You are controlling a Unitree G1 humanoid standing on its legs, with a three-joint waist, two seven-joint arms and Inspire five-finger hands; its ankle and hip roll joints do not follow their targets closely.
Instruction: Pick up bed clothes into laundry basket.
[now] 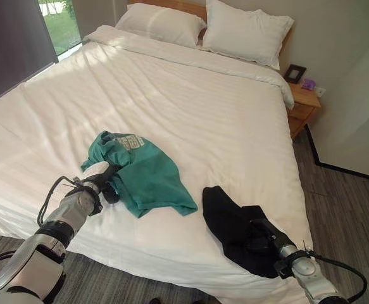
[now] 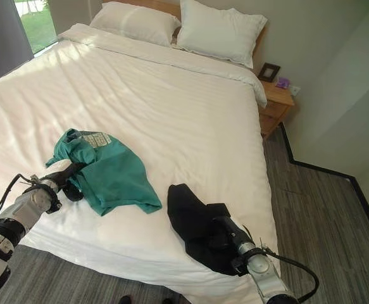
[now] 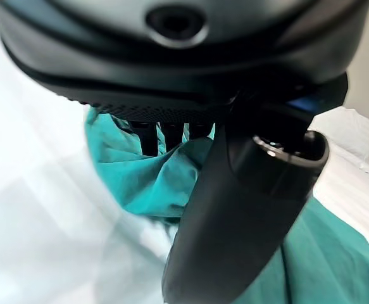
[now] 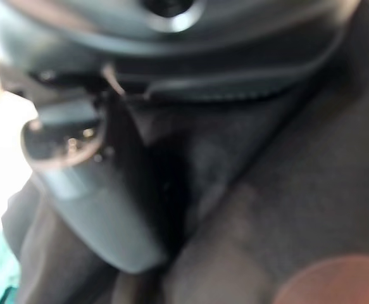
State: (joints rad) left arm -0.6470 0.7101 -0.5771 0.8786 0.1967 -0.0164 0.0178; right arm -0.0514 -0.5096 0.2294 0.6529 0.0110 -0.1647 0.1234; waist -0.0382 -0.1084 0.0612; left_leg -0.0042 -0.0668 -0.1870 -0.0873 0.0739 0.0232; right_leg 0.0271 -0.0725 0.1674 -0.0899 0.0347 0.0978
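A wide bed with a smooth white striped sheet [image 1: 190, 95] takes up most of the scene. Two garments lie near its foot edge. The crumpled teal-green cotton shirt [image 1: 143, 174] sits toward the robot's left, with a pale printed patch showing at its upper fold. The bunched black cloth garment [image 1: 231, 225] lies just to its right, apart from the shirt, close to the mattress corner.

The left hand [image 1: 105, 180] rests at the teal shirt's near-left edge, its fingers reaching into the fabric. In the left wrist view the thumb [image 3: 247, 209] stands in front of the green folds, and the fingers beyond it are tucked into the cloth, so I cannot tell whether they grip it. The right hand [image 1: 263, 237] lies on top of the black garment. Dark on dark, its fingers are hard to tell apart from the cloth, but the thumb stands out in the right wrist view.

Two plump white pillows [image 1: 244, 31] lean at the headboard. A small wooden bedside table [image 1: 304, 101] stands to the bed's right and carries a dark picture frame [image 1: 294, 73]. Grey wood-plank floor [image 1: 345, 209] runs alongside
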